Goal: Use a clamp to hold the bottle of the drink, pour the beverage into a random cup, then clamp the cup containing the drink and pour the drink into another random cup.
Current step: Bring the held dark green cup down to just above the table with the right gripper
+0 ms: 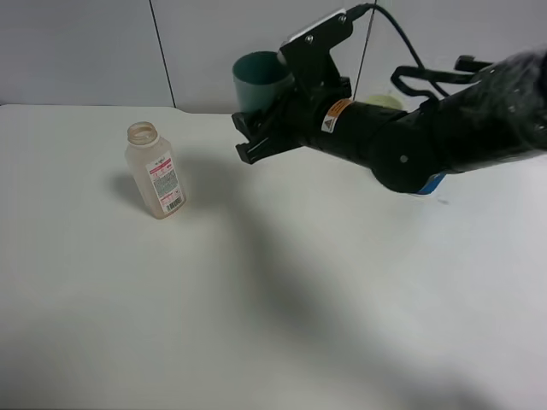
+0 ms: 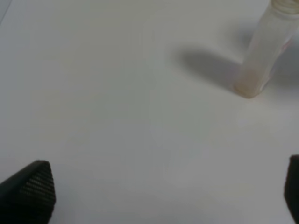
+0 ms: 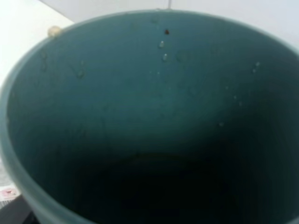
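Here, the bottle (image 1: pixel 155 173) stands upright on the white surface (image 1: pixel 273 325), with its cap off and its label turned to the front. It is the landmark for the other places. In the left wrist view the bottle (image 2: pixel 264 51) shows near one corner, and the two dark fingertips (image 2: pixel 30 191) of the left pincer (image 2: pixel 163 198) stand wide apart, with only bare surface between them; this pincer is open and holds nothing. It does not touch the bottle.

To the right of the bottle, and higher than its neck, the teal cup (image 1: pixel 263 79) is lifted off the surface. The right pincer (image 1: pixel 272 128) is closed on this cup, at the end of the black arm (image 1: pixel 444 128) that reaches in from the right. In the right wrist view the inside of the teal cup (image 3: pixel 140 107) fills almost the whole picture; small drops sit on its inner wall, and the bottom is too dark to tell if liquid is there. Farther right of the bottle, behind the arm, a pale yellow-green cup (image 1: pixel 385 102) is partly hidden.
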`<action>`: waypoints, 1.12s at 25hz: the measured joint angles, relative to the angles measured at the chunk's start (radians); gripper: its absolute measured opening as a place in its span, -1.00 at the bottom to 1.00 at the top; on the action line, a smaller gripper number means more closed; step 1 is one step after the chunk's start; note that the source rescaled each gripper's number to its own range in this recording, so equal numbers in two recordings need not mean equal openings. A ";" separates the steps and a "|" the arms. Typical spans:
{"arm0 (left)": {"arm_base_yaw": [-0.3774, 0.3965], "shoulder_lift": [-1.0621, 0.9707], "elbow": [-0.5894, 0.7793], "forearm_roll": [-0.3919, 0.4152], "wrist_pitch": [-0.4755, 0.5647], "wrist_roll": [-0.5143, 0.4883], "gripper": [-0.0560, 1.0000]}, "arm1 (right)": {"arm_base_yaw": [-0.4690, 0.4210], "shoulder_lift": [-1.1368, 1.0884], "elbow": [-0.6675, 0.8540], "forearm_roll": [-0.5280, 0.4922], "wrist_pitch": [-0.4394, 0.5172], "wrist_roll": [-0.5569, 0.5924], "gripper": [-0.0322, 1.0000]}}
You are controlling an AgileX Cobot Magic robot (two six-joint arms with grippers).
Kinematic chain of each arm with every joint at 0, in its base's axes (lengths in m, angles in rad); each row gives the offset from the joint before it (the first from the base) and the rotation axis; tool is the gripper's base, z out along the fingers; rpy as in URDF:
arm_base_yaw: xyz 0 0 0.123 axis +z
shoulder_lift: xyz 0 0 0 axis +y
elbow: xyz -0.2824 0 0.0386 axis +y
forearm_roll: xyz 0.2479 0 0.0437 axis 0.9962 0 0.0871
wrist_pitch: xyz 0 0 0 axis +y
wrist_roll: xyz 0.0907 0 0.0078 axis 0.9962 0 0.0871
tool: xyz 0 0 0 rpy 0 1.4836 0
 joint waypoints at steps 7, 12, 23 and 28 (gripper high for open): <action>0.000 0.000 0.000 0.000 0.000 0.000 1.00 | 0.004 0.130 -0.001 -0.023 -0.086 0.086 -0.93; 0.000 0.000 0.000 0.000 0.000 0.000 1.00 | 0.005 0.238 -0.003 -0.057 -0.185 0.144 -0.93; 0.000 0.000 0.000 0.000 0.000 0.000 1.00 | 0.005 0.331 0.003 -0.055 -0.271 0.150 -0.93; 0.000 0.000 0.000 0.000 0.000 0.000 1.00 | -0.003 0.331 0.058 -0.053 -0.312 0.150 -0.93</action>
